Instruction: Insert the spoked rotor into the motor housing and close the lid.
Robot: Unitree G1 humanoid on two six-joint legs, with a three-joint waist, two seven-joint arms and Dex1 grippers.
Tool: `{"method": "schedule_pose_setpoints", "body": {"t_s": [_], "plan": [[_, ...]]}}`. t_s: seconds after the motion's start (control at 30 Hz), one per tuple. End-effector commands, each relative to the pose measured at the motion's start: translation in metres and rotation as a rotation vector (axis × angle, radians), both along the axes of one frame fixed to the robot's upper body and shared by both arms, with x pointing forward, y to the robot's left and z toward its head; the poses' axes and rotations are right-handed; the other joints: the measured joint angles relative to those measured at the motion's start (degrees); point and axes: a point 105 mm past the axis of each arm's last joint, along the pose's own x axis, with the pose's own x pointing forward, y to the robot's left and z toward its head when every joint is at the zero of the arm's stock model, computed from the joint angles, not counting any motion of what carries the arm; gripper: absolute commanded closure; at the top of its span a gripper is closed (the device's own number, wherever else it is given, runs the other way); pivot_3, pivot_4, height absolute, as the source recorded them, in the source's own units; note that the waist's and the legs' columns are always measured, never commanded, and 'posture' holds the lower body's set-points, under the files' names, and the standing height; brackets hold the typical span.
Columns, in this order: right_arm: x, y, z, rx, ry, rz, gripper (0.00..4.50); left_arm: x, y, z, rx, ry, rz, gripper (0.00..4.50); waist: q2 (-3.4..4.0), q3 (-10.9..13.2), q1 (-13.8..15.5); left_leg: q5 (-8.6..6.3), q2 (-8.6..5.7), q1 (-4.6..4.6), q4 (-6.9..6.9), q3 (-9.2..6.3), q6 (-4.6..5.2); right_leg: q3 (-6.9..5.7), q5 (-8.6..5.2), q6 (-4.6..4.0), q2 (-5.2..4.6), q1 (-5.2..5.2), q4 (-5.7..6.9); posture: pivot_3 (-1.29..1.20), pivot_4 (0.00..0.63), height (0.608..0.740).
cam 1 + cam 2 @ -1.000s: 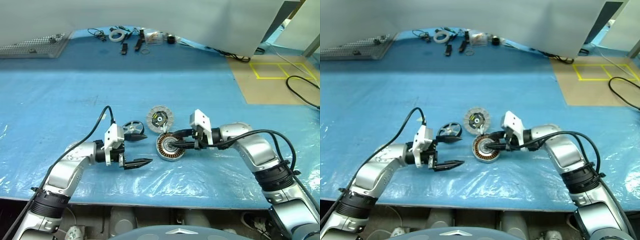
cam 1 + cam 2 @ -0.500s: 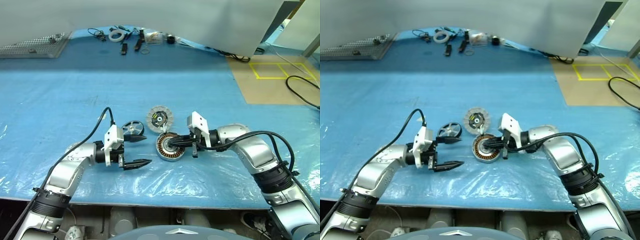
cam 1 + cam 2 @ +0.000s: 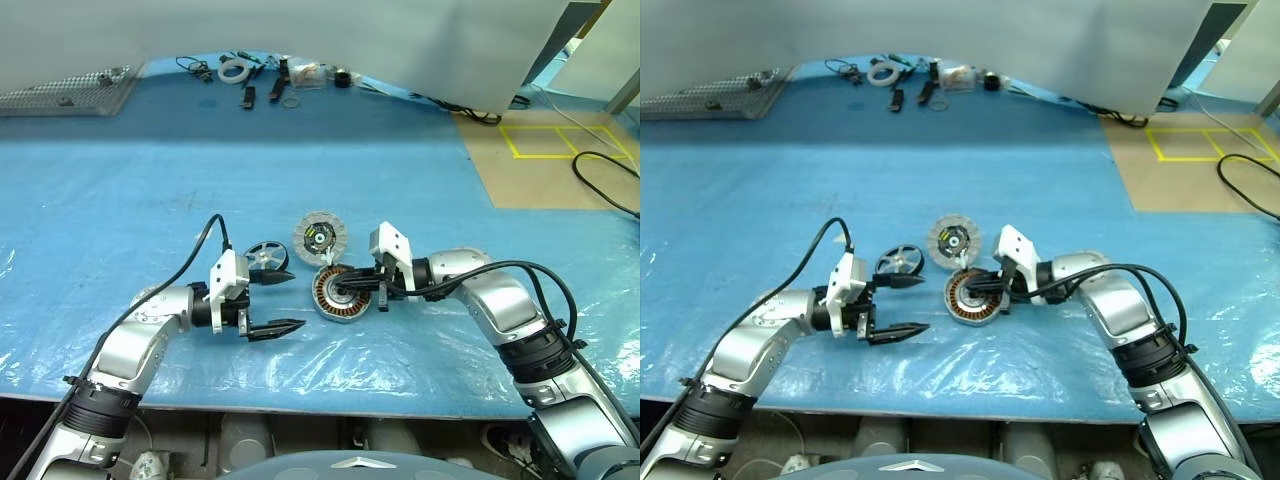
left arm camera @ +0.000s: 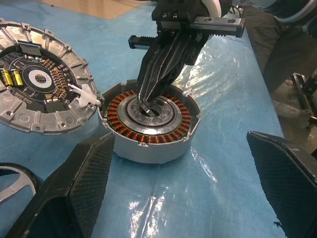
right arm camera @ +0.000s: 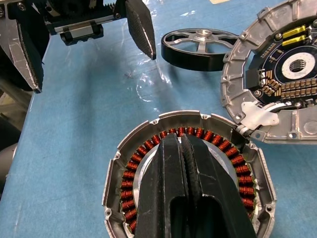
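With the right gripper point(image 4: 148, 99) pressed together in the motor housing point(image 3: 338, 291) hub, and the left gripper point(image 3: 285, 300) spread apart, lifting could drag the housing into the lid point(image 3: 319, 237).

Silver-grey arms with black cuffs, black cables, white wrist blocks, black jaws.

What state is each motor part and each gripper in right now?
Motor housing: flat on the blue table, open, windings exposed, no rotor inside.
Spoked rotor: lying on the table, not inserted.
Lid: off, beside the housing, circuit face up.
Left gripper: jaws wide open, holding nothing.
Right gripper: jaws shut, tips down in the housing's hub.
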Motion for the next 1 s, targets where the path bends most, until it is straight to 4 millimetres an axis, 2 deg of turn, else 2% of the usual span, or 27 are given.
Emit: {"method": "schedule_pose_setpoints", "body": {"t_s": [0.03,0.27,0.47,0.73,0.87,1.0], "plan": [[0.003,0.002,-0.001,-0.003,-0.028,-0.002,4.47,-0.003,-0.005,0.012,-0.012,-0.04,-0.022,0.0,0.0,0.0,0.0,0.0,0.0,0.0,0.0,0.0,0.0,0.0,0.0,0.0,0.0,0.0,0.0,0.0,0.15,0.74],[0.008,0.004,-0.01,-0.009,-0.032,-0.038,4.47,-0.003,-0.006,0.014,-0.012,-0.041,-0.021,0.0,0.0,0.0,-0.04,0.0,0.0,0.0,0.0,0.0,0.0,0.0,0.0,0.0,0.0,0.0,0.0,0.0,0.15,0.74],[0.006,0.009,-0.014,-0.007,-0.035,-0.031,4.47,0.0,-0.004,0.014,-0.012,-0.043,-0.013,0.0,0.0,0.0,-0.03,0.0,0.0,0.01,0.0,0.0,0.0,0.0,0.0,0.0,0.0,0.0,0.0,0.0,0.15,0.74],[0.008,0.003,-0.015,-0.034,-0.048,-0.022,4.47,0.0,-0.003,0.013,-0.006,-0.044,-0.008,0.0,0.0,0.0,-0.03,0.0,0.0,0.01,0.0,0.0,0.0,0.0,0.0,0.0,0.0,0.0,0.0,0.0,0.15,0.74],[0.009,-0.002,-0.032,-0.074,-0.02,-0.054,4.47,0.0,-0.003,0.014,-0.007,-0.048,-0.007,0.0,-0.01,-0.01,-0.03,0.0,0.0,0.01,0.0,0.0,0.0,-0.01,0.0,0.0,0.0,0.0,0.0,0.0,0.15,0.74],[0.005,-0.013,-0.062,-0.153,0.025,-0.085,4.47,0.0,-0.004,0.015,-0.008,-0.052,-0.005,0.0,-0.05,-0.06,-0.03,0.0,0.0,0.04,-0.01,0.01,0.0,-0.01,-0.01,-0.01,0.0,0.16,0.01,0.0,0.15,0.74]]}}
